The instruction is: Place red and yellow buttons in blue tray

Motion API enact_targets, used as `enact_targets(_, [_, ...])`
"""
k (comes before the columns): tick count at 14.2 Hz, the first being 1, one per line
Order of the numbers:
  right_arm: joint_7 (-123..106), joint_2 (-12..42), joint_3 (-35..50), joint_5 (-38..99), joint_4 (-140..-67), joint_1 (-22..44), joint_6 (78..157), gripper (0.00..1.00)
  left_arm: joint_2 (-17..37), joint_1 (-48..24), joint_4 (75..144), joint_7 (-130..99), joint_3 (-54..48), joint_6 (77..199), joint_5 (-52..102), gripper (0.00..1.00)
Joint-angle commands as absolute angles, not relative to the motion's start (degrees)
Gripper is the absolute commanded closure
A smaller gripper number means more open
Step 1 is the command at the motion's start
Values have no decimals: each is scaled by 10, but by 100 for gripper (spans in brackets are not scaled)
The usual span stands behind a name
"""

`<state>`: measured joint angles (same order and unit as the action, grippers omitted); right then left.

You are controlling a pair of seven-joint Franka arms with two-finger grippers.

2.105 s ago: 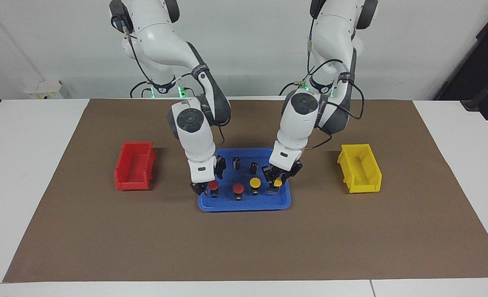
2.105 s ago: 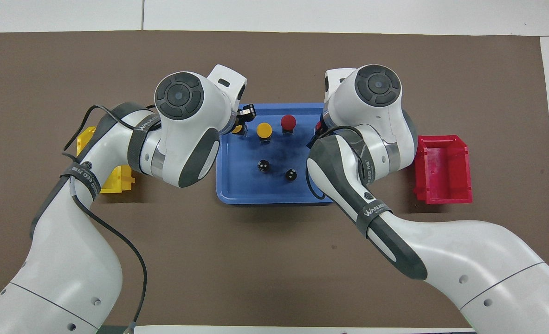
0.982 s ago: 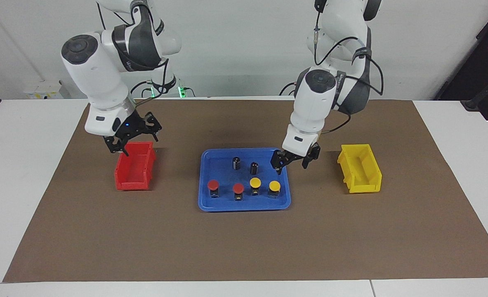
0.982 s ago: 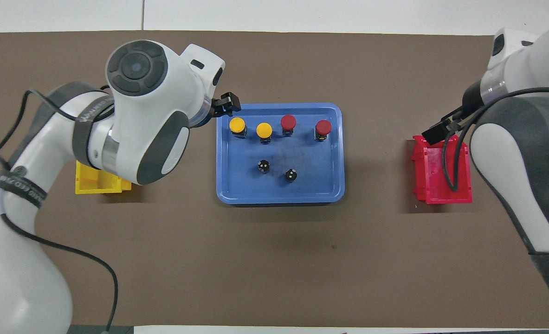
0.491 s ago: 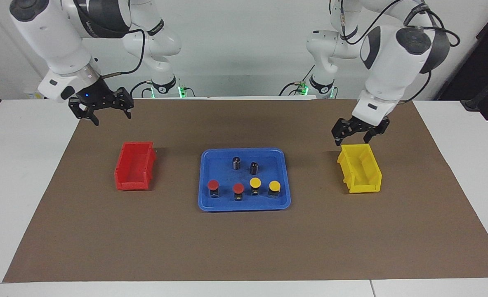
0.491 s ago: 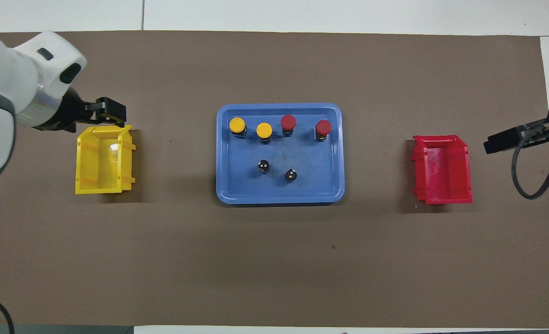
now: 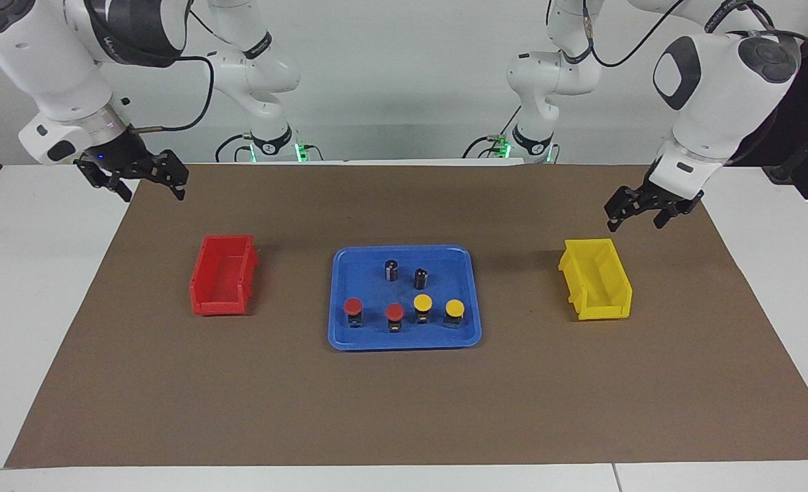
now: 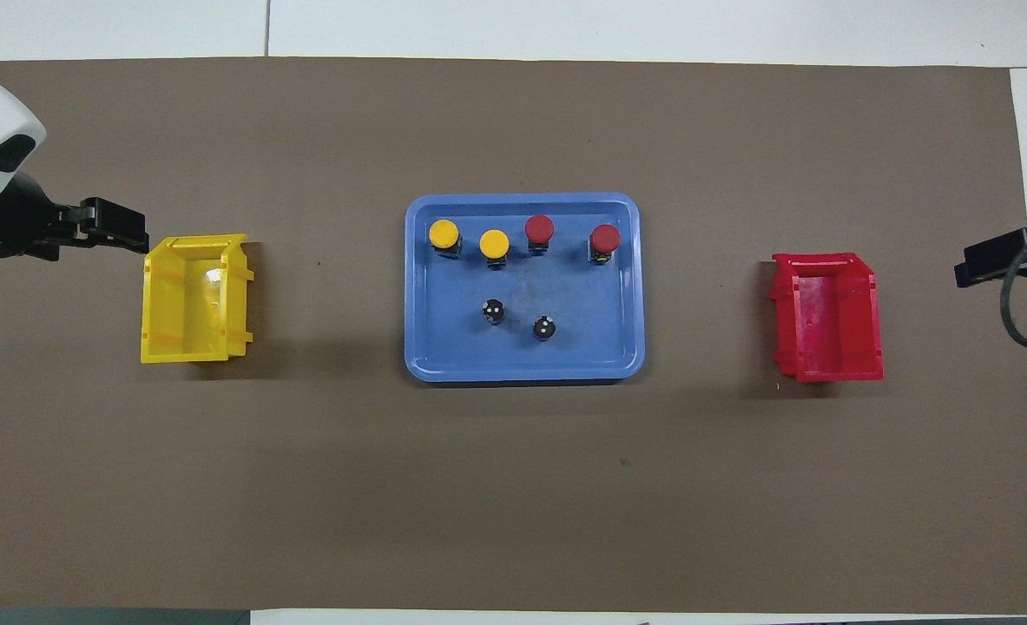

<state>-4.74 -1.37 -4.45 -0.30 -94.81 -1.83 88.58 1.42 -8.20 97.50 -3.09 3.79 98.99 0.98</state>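
Observation:
The blue tray (image 7: 404, 344) lies mid-table; it also shows in the overhead view (image 8: 595, 338). Four buttons stand in it in a row along the edge farther from the robots: two red buttons (image 7: 354, 307) (image 7: 395, 312) and two yellow buttons (image 7: 423, 302) (image 7: 455, 308). In the overhead view they are the yellow ones (image 8: 444, 233) (image 8: 494, 244) and the red ones (image 8: 539, 228) (image 8: 605, 237). My left gripper (image 7: 639, 217) hangs open and empty over the mat beside the yellow bin. My right gripper (image 7: 152, 190) hangs open and empty over the mat's edge near the red bin.
Two dark cap-less cylinders (image 7: 391, 269) (image 7: 421, 277) stand in the tray, nearer to the robots than the buttons. A yellow bin (image 7: 598, 279) sits toward the left arm's end of the table. A red bin (image 7: 223, 283) sits toward the right arm's end. A brown mat (image 7: 404, 410) covers the table.
Both grippers let go of the outer buttons in the tray, rose and swung outward to their own ends of the table. The four buttons stay standing in the tray.

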Motion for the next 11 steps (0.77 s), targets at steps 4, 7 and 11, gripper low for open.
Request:
enact_targets(4, [-28, -40, -47, -11, -969, -15, 878, 0, -10, -62, 976, -13, 33, 969, 9, 0])
enact_targets(7, [-33, -33, -47, -10, -966, -14, 891, 0, -15, -62, 972, -13, 33, 962, 9, 0])
enact_targets(11, [-33, -32, -48, -11, -966, -7, 892, 0, -16, -62, 968, -14, 33, 958, 9, 0])
